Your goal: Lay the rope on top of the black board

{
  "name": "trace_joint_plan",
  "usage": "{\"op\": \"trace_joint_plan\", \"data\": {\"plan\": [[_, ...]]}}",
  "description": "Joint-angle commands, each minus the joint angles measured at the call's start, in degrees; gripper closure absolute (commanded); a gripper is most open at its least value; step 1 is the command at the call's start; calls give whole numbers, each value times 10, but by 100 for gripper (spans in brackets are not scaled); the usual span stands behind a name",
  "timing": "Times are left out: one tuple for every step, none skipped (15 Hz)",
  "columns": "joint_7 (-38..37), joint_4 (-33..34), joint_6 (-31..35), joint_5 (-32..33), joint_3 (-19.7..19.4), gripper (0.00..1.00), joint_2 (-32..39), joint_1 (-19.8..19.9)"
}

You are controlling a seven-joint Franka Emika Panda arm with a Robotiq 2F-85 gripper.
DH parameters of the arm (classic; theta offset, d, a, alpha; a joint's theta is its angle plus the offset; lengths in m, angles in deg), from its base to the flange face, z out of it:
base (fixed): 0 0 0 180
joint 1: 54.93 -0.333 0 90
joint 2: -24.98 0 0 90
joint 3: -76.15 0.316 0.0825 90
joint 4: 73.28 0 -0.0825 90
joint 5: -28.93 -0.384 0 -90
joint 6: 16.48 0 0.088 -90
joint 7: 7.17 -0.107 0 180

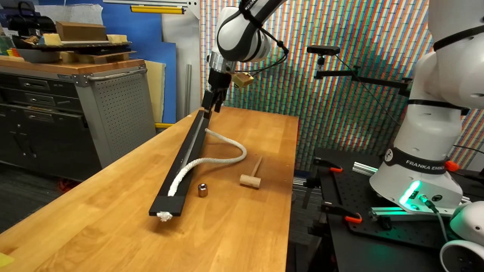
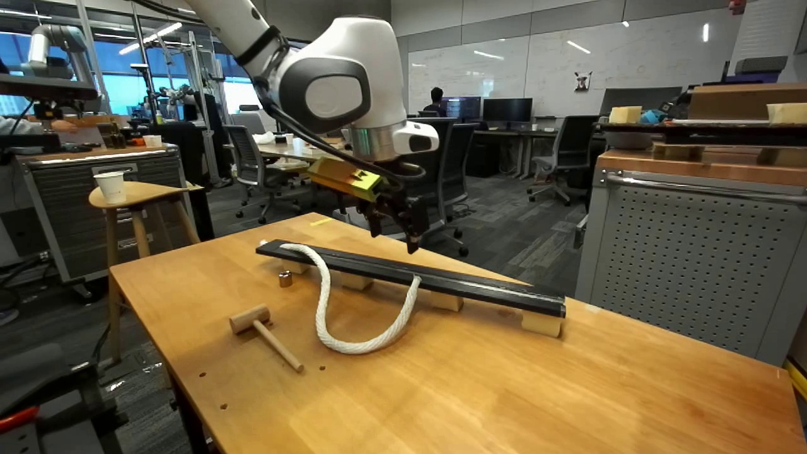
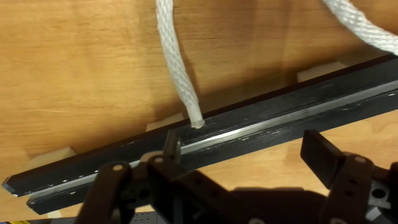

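Gripper (image 3: 242, 136): fingers apart, free space between them above the board (image 2: 479, 285). One side of the board is obstructed by the looped rope (image 2: 356, 347), a mallet (image 1: 250, 181) and a metal cylinder (image 1: 203, 190); the opposite side offers bare table (image 1: 106, 204). Beneath the board, gaps lie between blocks (image 2: 446, 301).

A background robot arm (image 2: 63, 39), drawer cabinet (image 1: 75, 117), whiteboard (image 2: 542, 69) and monitors (image 2: 507, 110) mark this a robotics lab.

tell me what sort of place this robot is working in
Probably a robotics lab: a Franka arm over a wooden table, a metal drawer cabinet nearby and a whiteboard farther back.
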Motion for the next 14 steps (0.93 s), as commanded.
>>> {"op": "trace_joint_plan", "data": {"plan": [[14,66,1,16,16,0,67,40],[13,74,-1,21,16,0,78,46],[12,80,-4,26,17,0,88,52],[11,84,-6,31,17,0,96,56],[9,89,-9,35,18,0,104,60],[8,93,-10,38,19,0,112,63],[8,95,-13,40,21,0,117,65],[8,98,-18,39,25,0,122,68],[10,99,-19,39,29,0,126,69],[9,101,-19,41,32,0,131,69],[10,101,-21,42,35,0,134,70],[9,103,-24,42,38,0,137,70],[9,103,-27,42,41,1,138,71],[9,103,-30,42,42,25,139,71]]}}
